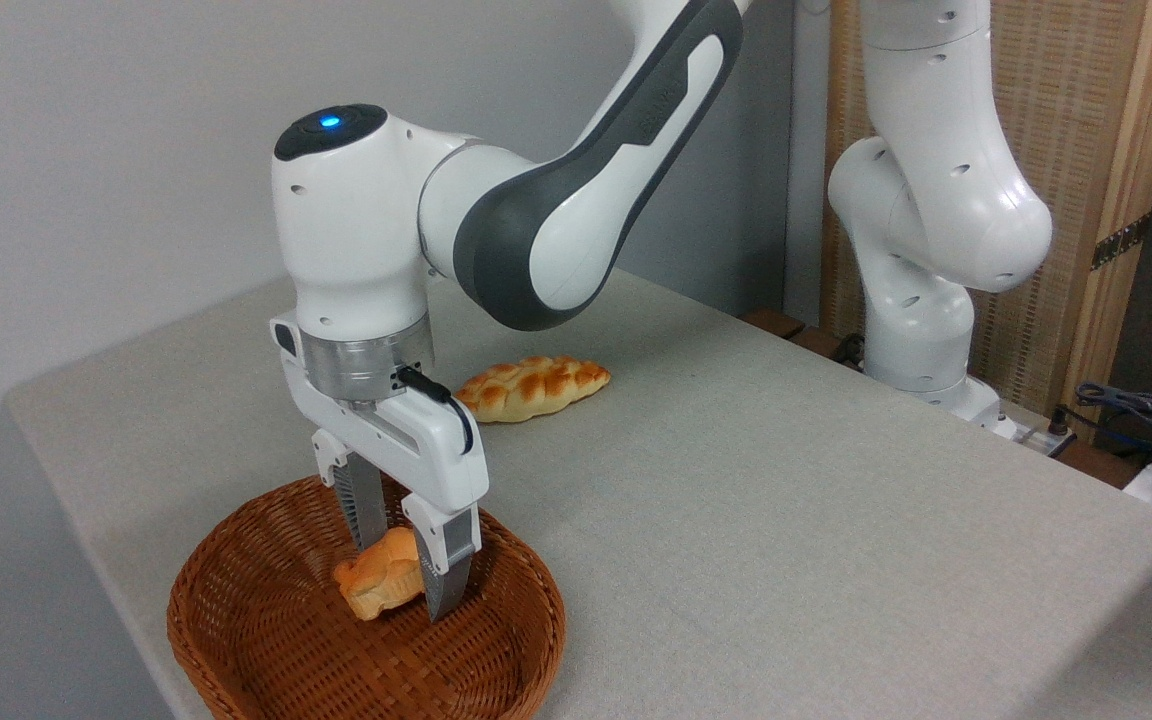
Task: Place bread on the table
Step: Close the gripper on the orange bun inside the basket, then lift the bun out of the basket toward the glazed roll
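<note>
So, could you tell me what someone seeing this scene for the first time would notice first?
Probably the white arm reaching down at the lower left, its end effector open around a small golden bun inside a brown wicker basket. Next would be the braided loaf lying alone on the grey cloth-covered table, behind the basket.

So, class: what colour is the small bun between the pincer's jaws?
Golden-orange; the bun shows clearly in the fixed camera view, over the basket.
</note>
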`<action>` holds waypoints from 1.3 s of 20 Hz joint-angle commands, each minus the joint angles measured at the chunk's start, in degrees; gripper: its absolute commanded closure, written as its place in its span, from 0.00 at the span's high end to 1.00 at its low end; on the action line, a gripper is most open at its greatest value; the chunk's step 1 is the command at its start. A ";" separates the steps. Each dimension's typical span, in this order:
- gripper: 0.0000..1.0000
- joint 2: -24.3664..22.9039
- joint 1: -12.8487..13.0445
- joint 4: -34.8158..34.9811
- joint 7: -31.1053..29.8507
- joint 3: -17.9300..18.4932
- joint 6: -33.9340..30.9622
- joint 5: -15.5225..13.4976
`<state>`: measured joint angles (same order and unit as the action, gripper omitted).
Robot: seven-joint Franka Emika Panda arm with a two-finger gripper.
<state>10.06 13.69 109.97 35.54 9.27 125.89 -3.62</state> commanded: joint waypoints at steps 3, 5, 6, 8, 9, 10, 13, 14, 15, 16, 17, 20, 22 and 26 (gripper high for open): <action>0.37 0.66 0.11 -0.28 -0.21 0.14 1.03 0.90; 0.37 0.57 0.11 -0.28 -0.21 0.14 1.03 0.81; 0.37 0.48 0.20 -0.28 -0.21 0.14 1.03 0.81; 0.37 0.13 0.20 -0.36 -0.21 0.14 1.03 0.81; 0.37 -0.13 0.20 -0.37 -0.21 0.05 1.03 0.81; 0.37 -0.83 0.20 -0.28 -0.21 0.05 1.03 0.81; 0.41 -2.93 0.20 -0.37 -0.30 0.05 1.03 0.29; 0.42 -3.38 0.20 -0.37 -0.30 0.05 1.03 0.37; 0.42 -4.34 0.20 -0.28 -0.30 0.05 1.03 0.28; 0.43 -5.39 0.20 -0.28 -0.38 -0.04 0.94 0.20; 0.43 -5.93 0.20 -0.28 -0.38 0.05 0.94 0.11; 0.44 -9.00 0.29 -0.19 -0.47 0.05 -1.16 0.02; 0.44 -9.97 0.37 -0.19 -0.30 0.05 -4.23 0.02; 0.45 -11.81 1.87 0.34 -0.38 -0.04 -7.31 0.02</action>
<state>0.68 14.10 109.00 35.54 9.18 121.16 -3.62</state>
